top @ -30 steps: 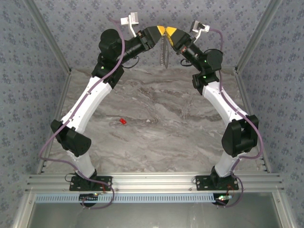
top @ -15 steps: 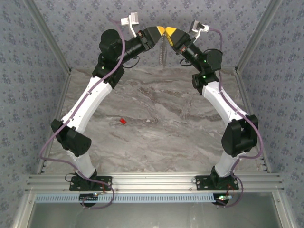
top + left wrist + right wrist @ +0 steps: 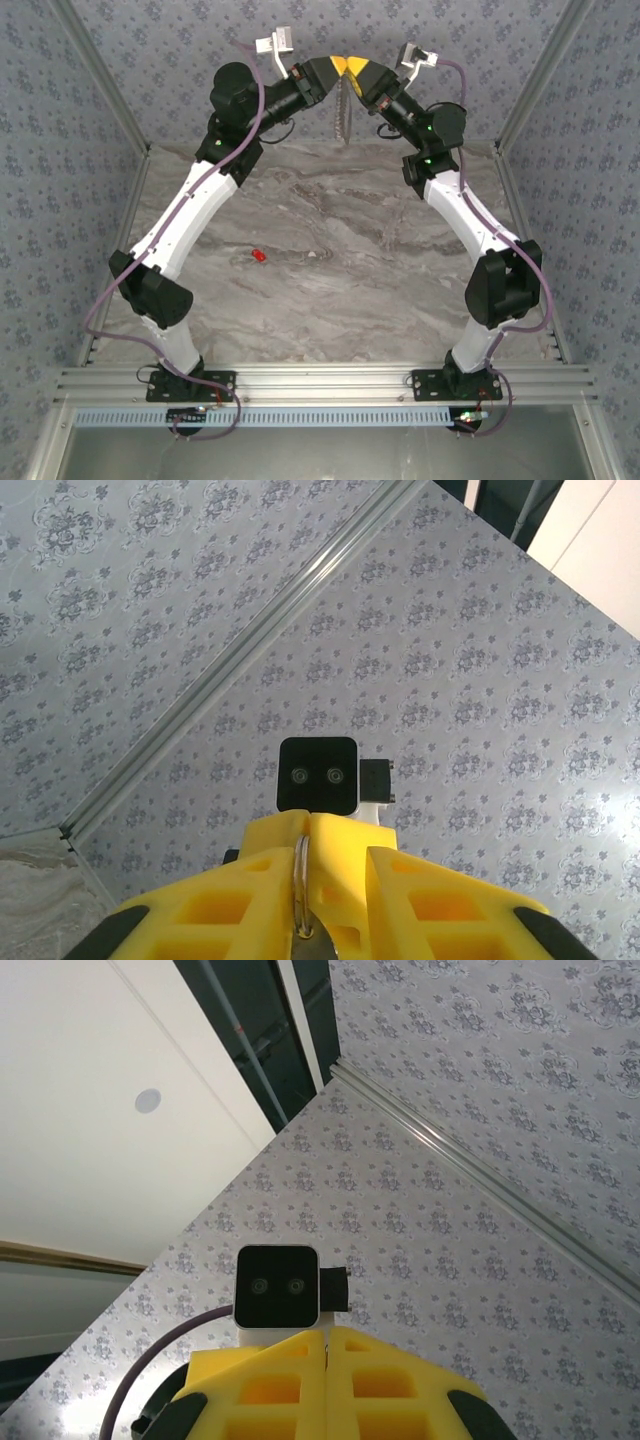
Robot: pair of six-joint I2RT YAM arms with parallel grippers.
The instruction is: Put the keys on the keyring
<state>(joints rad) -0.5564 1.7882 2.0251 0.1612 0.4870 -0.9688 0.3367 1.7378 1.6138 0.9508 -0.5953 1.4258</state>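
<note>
Both arms are up high, tips meeting over the far edge of the table (image 3: 400, 300). The left gripper (image 3: 337, 66) and right gripper (image 3: 358, 69) sit nose to nose. The keyring (image 3: 344, 108) hangs straight down from where they meet, well above the tabletop, in front of the back wall.

On the left wrist cam I see the yellow fingers (image 3: 240, 905) closing on the ring's wire, which stands edge-on in the gap btw them. The right arm's camera (image 3: 317, 773) sits just beyond.

On the right wrist cam the fingers (image 3: 270, 1390) are pressed tight together, w/ just a hairline seam. I can't tell whether the ring is in that pinch. The left arm's camera (image 3: 277, 1285) sits just past the tips.

The key (image 3: 257, 257), small & red, lies on the table left of the middle, about halfway btw the far and near edges. It's well apart from the ring and both grippers.

Vs. half a sec ago, v. little has changed. The right gripper has crept a touch to the left, and its arm's elbow has edged inward w/ it. The ring hangs much as it did, and the key hasn't budged.
</note>
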